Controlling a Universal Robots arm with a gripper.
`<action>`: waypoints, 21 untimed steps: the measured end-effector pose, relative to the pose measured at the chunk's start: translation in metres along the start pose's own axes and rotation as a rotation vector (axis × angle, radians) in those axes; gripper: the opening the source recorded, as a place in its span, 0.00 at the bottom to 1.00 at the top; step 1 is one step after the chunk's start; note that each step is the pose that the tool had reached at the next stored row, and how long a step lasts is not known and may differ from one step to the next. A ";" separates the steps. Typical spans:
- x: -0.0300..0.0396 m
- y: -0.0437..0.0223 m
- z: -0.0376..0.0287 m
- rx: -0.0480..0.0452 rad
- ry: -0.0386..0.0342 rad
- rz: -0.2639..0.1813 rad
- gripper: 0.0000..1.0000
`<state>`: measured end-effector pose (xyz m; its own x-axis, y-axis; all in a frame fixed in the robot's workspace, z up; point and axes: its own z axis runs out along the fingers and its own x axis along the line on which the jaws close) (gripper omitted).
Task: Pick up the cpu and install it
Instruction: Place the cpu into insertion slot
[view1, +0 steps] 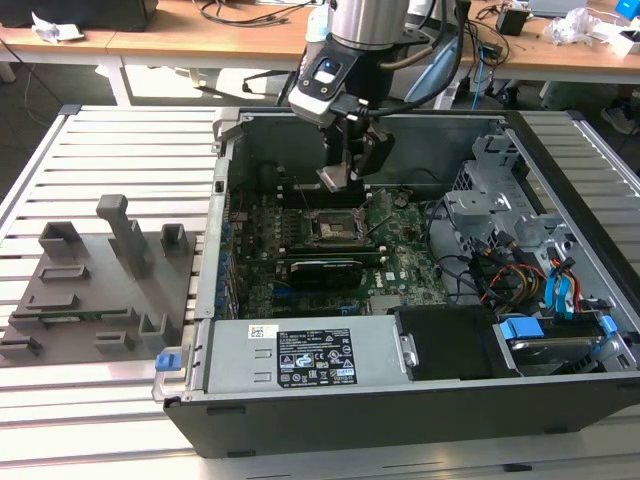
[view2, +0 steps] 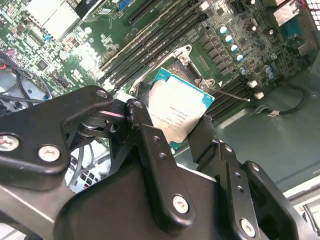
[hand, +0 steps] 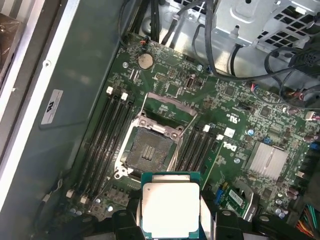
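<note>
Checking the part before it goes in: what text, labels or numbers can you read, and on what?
No text reads well enough to quote.
cpu top plate: faint printed lines, too small to read.
White label on the grey metal box: rows of print, too small.
White sticker on the case wall: dark mark, unreadable.
Motherboard markings: too small.

1. The exterior view looks down from well back over the open black metal computer case (view1: 400, 400) on the slatted aluminium table (view1: 110, 140).
2. The first wrist view faces steeply down, close above the green motherboard (hand: 240, 105).
3. The second wrist view looks obliquely across it, closer still.
4. All three share the black square socket (view1: 330, 228) (view2: 172, 67) (hand: 149, 150); both wrist views show the silvery-grey square cpu (view2: 177, 107) (hand: 170, 207).
</note>
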<state>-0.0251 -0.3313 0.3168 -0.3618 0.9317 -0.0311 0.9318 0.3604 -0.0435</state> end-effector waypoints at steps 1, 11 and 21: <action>0.0000 0.0000 0.0000 0.0002 0.0004 0.007 0.55; 0.0000 0.0000 0.0000 0.0033 0.0048 0.110 0.55; 0.0000 0.0000 0.0000 0.0061 0.0086 0.197 0.55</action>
<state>-0.0251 -0.3313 0.3168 -0.1723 0.9845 -0.0311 0.9843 0.1709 -0.0435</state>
